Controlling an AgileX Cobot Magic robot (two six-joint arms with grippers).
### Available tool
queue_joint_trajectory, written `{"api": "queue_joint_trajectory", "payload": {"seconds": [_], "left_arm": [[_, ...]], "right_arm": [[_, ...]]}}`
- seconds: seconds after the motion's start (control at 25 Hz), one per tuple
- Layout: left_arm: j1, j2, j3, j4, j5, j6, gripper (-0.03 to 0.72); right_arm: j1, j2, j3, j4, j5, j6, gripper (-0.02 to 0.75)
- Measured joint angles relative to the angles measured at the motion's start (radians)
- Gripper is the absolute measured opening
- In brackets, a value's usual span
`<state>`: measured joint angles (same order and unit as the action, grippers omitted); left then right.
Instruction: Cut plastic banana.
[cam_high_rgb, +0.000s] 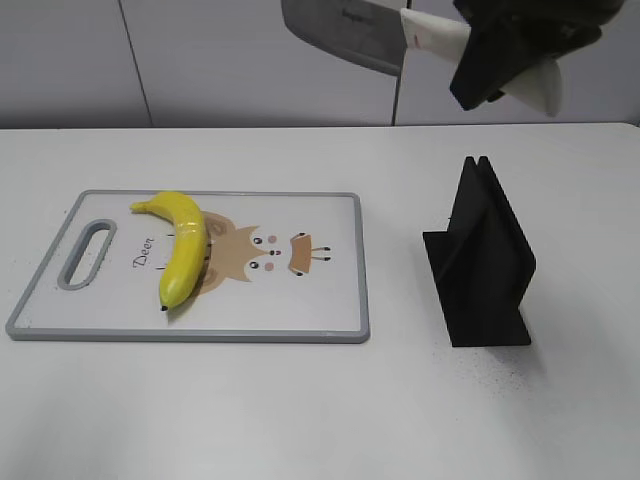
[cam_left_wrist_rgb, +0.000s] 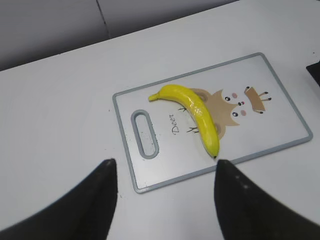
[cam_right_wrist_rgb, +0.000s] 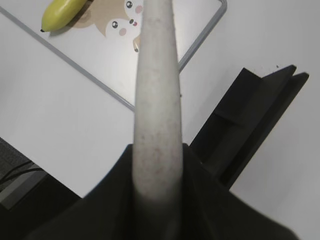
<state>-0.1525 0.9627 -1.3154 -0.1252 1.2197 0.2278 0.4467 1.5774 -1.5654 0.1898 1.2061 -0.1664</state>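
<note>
The plastic banana (cam_high_rgb: 182, 245) (cam_left_wrist_rgb: 196, 114) (cam_right_wrist_rgb: 61, 13) lies on the left half of a white cutting board (cam_high_rgb: 310, 295) (cam_left_wrist_rgb: 280, 107) printed with a deer drawing. My right gripper (cam_high_rgb: 490, 62) (cam_right_wrist_rgb: 156, 160) is high above the table at the top right, shut on the white handle of a cleaver (cam_high_rgb: 345, 30) (cam_right_wrist_rgb: 156, 90) whose steel blade points left. My left gripper (cam_left_wrist_rgb: 164, 170) hangs open over the bare table just before the board's near edge, with nothing between its black fingers (cam_left_wrist_rgb: 95, 200). It is out of the exterior view.
A black knife stand (cam_high_rgb: 480, 260) (cam_right_wrist_rgb: 250, 115) sits on the white table to the right of the board. A grey wall runs behind the table. The table's near edge and a dark floor show at the lower left of the right wrist view.
</note>
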Motion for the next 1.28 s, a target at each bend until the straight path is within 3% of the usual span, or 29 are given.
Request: {"api": "queue_joint_trajectory", "payload": {"seconds": [0.44,0.88,1.28], "left_arm": [[0.000,-0.333,0.305,0.058,0.002,-0.120,0.587],[0.000,-0.689,0.571,0.119,0.004,-0.141,0.587],[0.000,-0.940,0.690,0.099,0.009,-0.141,0.586]], "right_arm": [[0.000,-0.197,0.270,0.001,-0.106,0.101,0.181],[0.000,-0.314,0.486,-0.003,-0.228,0.195,0.181],[0.000,-0.383,0.583,-0.076,-0.265,0.334,0.181]]}}
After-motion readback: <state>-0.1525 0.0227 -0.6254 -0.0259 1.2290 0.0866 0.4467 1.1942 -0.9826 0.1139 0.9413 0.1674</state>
